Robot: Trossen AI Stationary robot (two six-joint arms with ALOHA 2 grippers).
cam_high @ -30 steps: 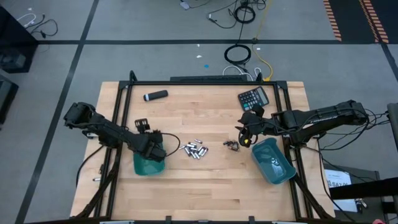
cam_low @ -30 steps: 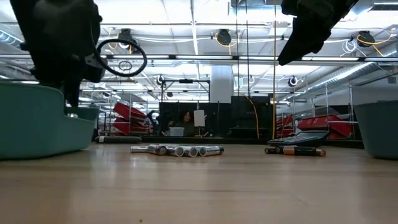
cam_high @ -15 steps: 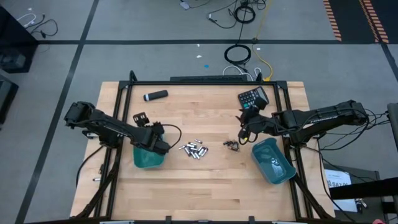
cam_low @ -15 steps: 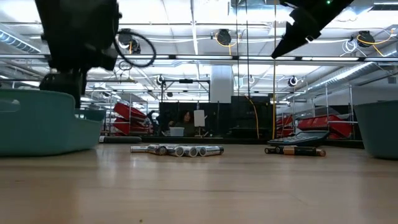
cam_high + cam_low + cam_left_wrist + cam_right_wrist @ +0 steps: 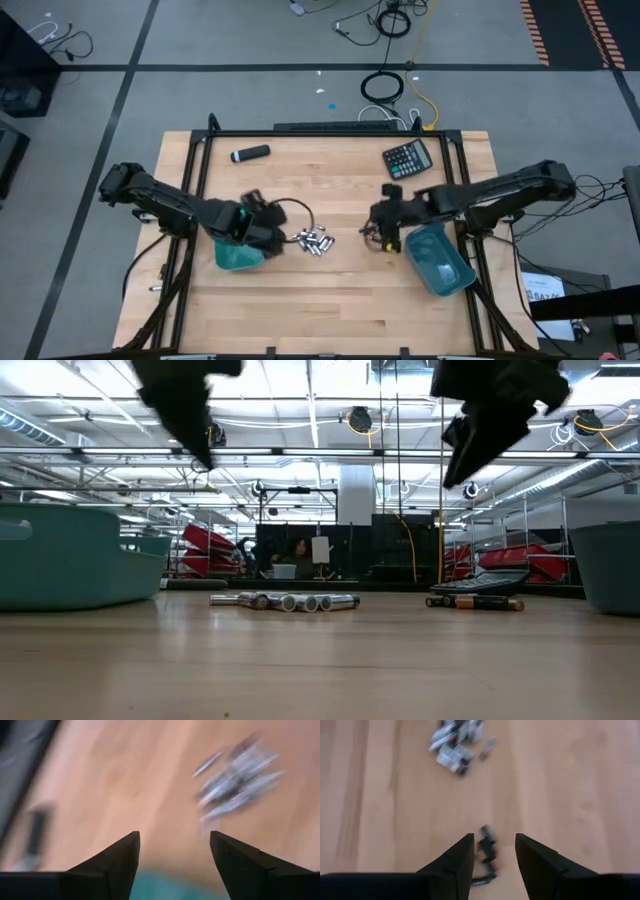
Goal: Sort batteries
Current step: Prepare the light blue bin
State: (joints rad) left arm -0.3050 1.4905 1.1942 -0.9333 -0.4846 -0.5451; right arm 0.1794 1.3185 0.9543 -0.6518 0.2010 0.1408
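Hovering right gripper [image 5: 492,851] above small dark batteries [image 5: 487,845], fingers apart

Both arms reach inward, left pincer [image 5: 272,228] and right pincer [image 5: 381,226] spread, empty.

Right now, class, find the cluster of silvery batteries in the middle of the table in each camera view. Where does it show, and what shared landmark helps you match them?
High view: silvery batteries at table centre, between the teal bins.
Low view: a row on the tabletop, left of centre.
Left wrist view: blurred cluster ahead of the left gripper.
Right wrist view: cluster far beyond the right gripper.
Shared landmark: the small dark batteries beside the cluster, except in the left wrist view, where they don't show.
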